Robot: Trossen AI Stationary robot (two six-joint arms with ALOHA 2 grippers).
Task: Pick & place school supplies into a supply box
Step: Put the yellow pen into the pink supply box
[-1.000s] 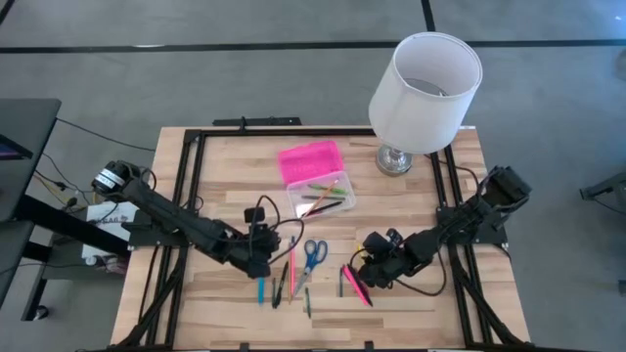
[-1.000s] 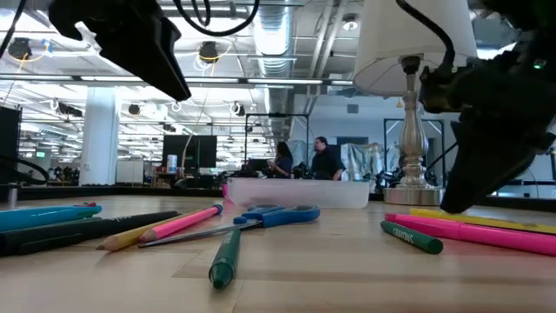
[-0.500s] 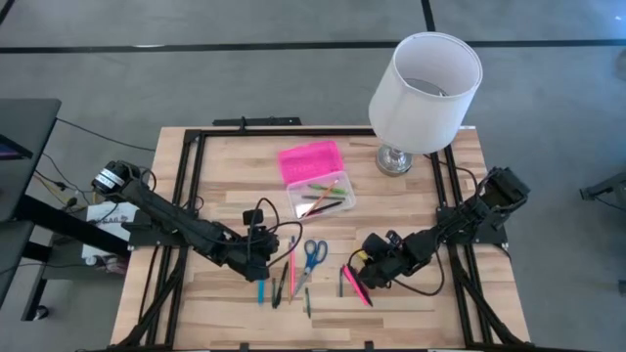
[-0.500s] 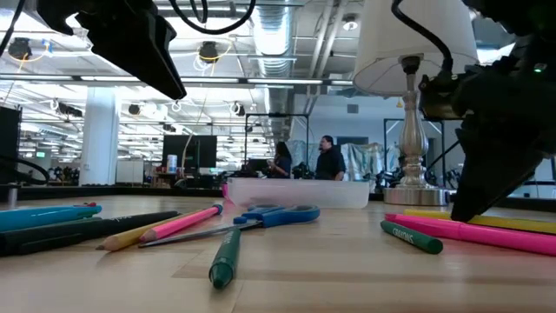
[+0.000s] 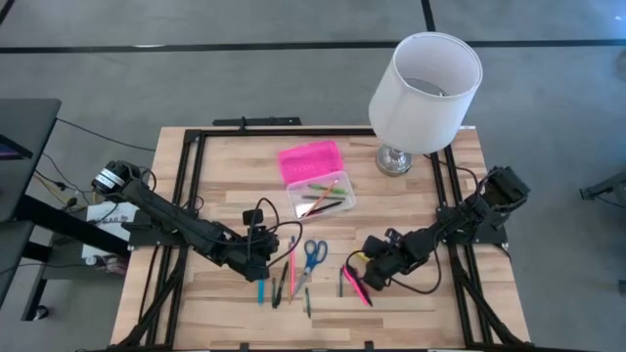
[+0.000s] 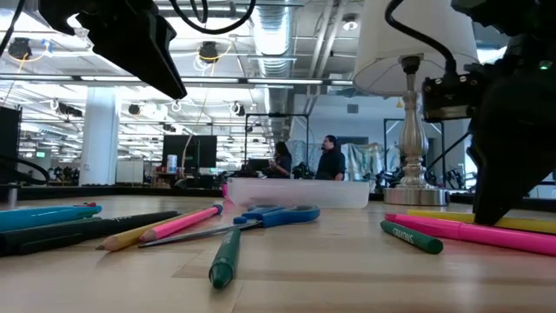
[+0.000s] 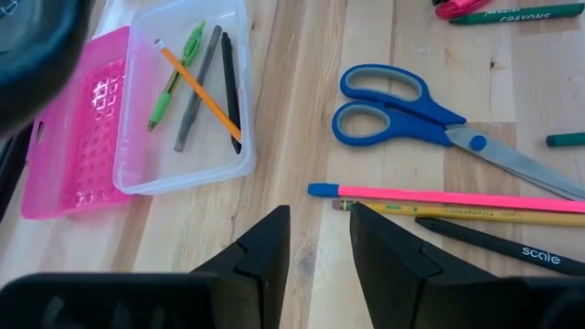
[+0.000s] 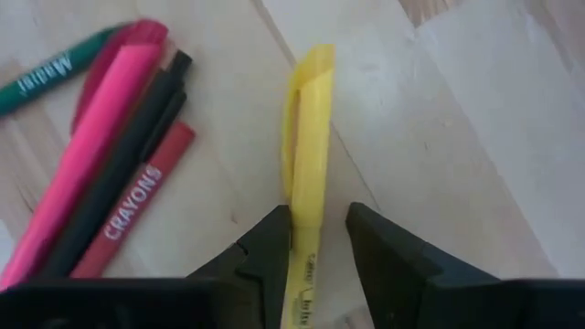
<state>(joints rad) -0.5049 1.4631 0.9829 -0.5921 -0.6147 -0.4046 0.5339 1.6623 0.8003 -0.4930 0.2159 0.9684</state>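
The supply box is a clear tray (image 5: pixel 339 203) with its pink lid (image 5: pixel 310 161) lying open behind it. It holds a green pen (image 7: pixel 175 62), an orange pencil (image 7: pixel 196 90) and two dark pens. Blue-handled scissors (image 5: pixel 313 254), a pink pencil (image 7: pixel 457 196) and other pencils lie near the table's front. My left gripper (image 7: pixel 320 247) hovers open above the pink pencil's end, holding nothing. My right gripper (image 8: pixel 318 242) stands open at the near right, pointing steeply down. Its fingers are on either side of a yellow highlighter (image 8: pixel 306 137) that lies flat on the table. My right gripper comes at the yellow highlighter from above, its fingers on either side of the barrel (image 8: pixel 302 233). One finger (image 8: pixel 270 242) stands right beside the barrel. I cannot tell whether it touches. The highlighter lies flat on the wood.
Beside the highlighter lie a pink marker (image 8: pixel 87 160), a black pen (image 8: pixel 137 155), a red crayon (image 8: pixel 137 206) and a green crayon (image 8: pixel 41 78). A lamp with a white shade (image 5: pixel 425 83) stands at the far right. Black frame rails (image 5: pixel 191 186) run along the table's sides.
My right gripper has rolled about its wrist and tipped more steeply down over the pens at the near right, shifting a little to the right. The left arm and the supplies have kept still.
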